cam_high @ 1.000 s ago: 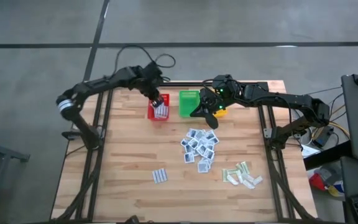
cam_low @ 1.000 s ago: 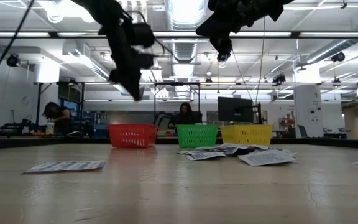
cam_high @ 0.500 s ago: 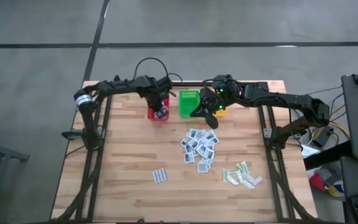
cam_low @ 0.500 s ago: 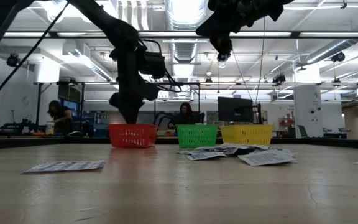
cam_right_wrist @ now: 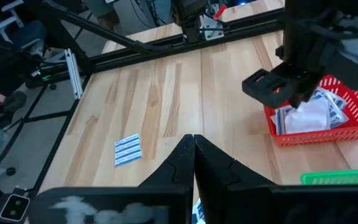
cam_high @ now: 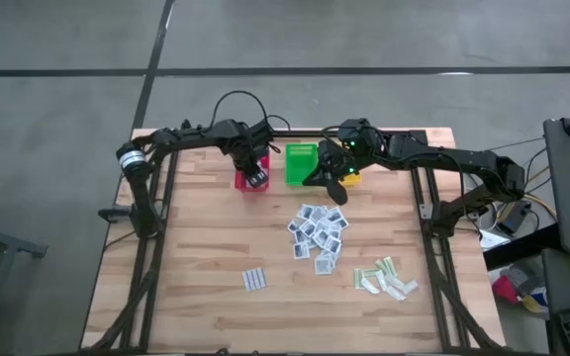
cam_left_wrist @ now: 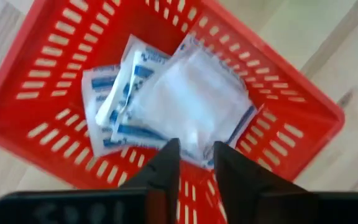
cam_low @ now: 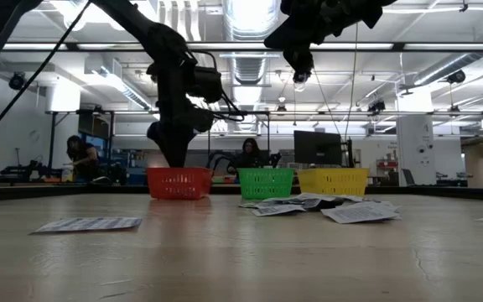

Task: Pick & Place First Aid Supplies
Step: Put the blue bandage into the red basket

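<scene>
My left gripper (cam_high: pixel 255 176) hangs low over the red basket (cam_high: pixel 244 183), fingers pointing down and a small gap apart (cam_left_wrist: pixel 196 149). Several oblong white packets with blue stripes (cam_left_wrist: pixel 166 99) lie piled in the basket (cam_left_wrist: pixel 30 93); the topmost one lies just past my fingertips. My right gripper (cam_high: pixel 329 182) is shut and empty (cam_right_wrist: pixel 194 146), held high between the green basket (cam_high: pixel 300 163) and the yellow basket (cam_high: pixel 350 179). One oblong striped packet (cam_high: pixel 254 280) lies on the table near the front. My left gripper comes at the red basket from above, and its fingertips (cam_left_wrist: pixel 173 149) stand at the edge of the topmost packet (cam_left_wrist: pixel 194 134). I cannot tell whether they touch it. The packet rests on the other packets in the basket.
A pile of small square white-blue packets (cam_high: pixel 317 232) lies mid-table. Pale green-beige strips (cam_high: pixel 386 279) lie at the front right. The three baskets stand in a row at the far edge (cam_low: pixel 262 182). Bare wood lies at the front left. People sit in the room behind.
My left gripper has gone down from above the red basket until it hangs low over it, and its fingers are opening. My right gripper has kept still.
</scene>
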`<act>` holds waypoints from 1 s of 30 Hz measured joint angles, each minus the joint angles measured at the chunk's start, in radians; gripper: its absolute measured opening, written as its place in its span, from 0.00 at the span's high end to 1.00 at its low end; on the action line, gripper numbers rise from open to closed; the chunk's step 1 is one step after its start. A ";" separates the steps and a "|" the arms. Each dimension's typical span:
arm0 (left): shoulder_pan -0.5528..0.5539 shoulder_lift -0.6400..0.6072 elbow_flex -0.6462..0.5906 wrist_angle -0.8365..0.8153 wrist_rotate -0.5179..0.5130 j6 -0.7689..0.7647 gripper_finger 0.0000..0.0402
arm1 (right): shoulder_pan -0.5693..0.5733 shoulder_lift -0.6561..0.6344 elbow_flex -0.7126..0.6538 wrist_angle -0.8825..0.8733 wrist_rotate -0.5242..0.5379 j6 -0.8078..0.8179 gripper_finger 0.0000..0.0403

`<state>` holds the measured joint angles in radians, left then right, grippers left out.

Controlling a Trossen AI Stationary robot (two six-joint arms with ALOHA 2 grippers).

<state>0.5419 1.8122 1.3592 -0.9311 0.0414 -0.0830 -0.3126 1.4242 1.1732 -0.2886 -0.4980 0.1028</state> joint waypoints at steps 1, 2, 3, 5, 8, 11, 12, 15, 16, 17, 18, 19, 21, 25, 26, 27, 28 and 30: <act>0.000 -0.004 0.003 -0.011 0.000 0.000 0.73 | 0.000 0.000 0.000 0.000 0.000 0.000 0.98; 0.000 -0.009 0.008 -0.026 -0.001 0.000 0.71 | 0.000 0.000 0.000 0.000 0.000 0.002 0.98; 0.000 -0.015 0.014 -0.049 -0.001 0.000 0.69 | 0.000 0.000 0.000 0.000 0.000 0.002 0.98; 0.000 -0.035 0.035 -0.115 -0.001 -0.022 0.66 | 0.000 0.000 0.000 0.000 0.000 0.001 0.98; -0.007 -0.081 0.059 -0.239 0.040 -0.104 0.65 | 0.000 0.000 0.000 -0.001 0.000 0.002 0.98; -0.056 -0.155 0.053 -0.289 0.131 -0.180 0.65 | 0.000 0.000 0.000 -0.002 0.000 -0.001 0.98; -0.082 -0.185 0.042 -0.280 0.149 -0.194 0.65 | 0.000 0.000 0.000 -0.002 0.000 -0.002 0.98; -0.187 -0.268 0.003 -0.238 0.157 -0.221 0.65 | 0.000 0.000 0.000 -0.002 0.000 -0.002 0.98; -0.226 -0.295 -0.012 -0.214 0.156 -0.235 0.65 | 0.000 0.000 0.000 -0.002 0.000 -0.002 0.98; -0.269 -0.318 -0.030 -0.184 0.157 -0.255 0.65 | 0.000 0.000 0.000 -0.003 0.000 -0.002 0.98; -0.313 -0.342 -0.051 -0.151 0.156 -0.272 0.65 | 0.000 0.000 0.000 -0.003 0.000 -0.002 0.98; -0.358 -0.364 -0.073 -0.111 0.154 -0.287 0.65 | 0.000 0.000 0.000 -0.003 0.000 -0.002 0.98; -0.448 -0.402 -0.123 -0.017 0.141 -0.327 0.65 | 0.000 0.000 0.000 -0.003 0.000 -0.002 0.98; -0.626 -0.437 -0.238 0.175 0.117 -0.355 0.65 | 0.000 0.000 0.000 -0.002 0.000 -0.002 0.98; -0.664 -0.438 -0.264 0.213 0.106 -0.354 0.65 | 0.000 0.000 0.000 -0.002 0.000 -0.002 0.98; -0.706 -0.438 -0.292 0.243 0.095 -0.354 0.65 | 0.000 0.000 0.000 -0.002 0.000 -0.002 0.98; -0.741 -0.434 -0.319 0.267 0.081 -0.362 0.65 | 0.000 0.000 0.000 -0.002 0.000 -0.002 0.98; -0.800 -0.424 -0.365 0.307 0.046 -0.391 0.65 | 0.000 0.000 0.000 -0.002 0.000 -0.001 0.98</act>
<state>-0.2584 1.3879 0.9943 -0.6238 0.0872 -0.4737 -0.3126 1.4242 1.1732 -0.2902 -0.4980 0.1017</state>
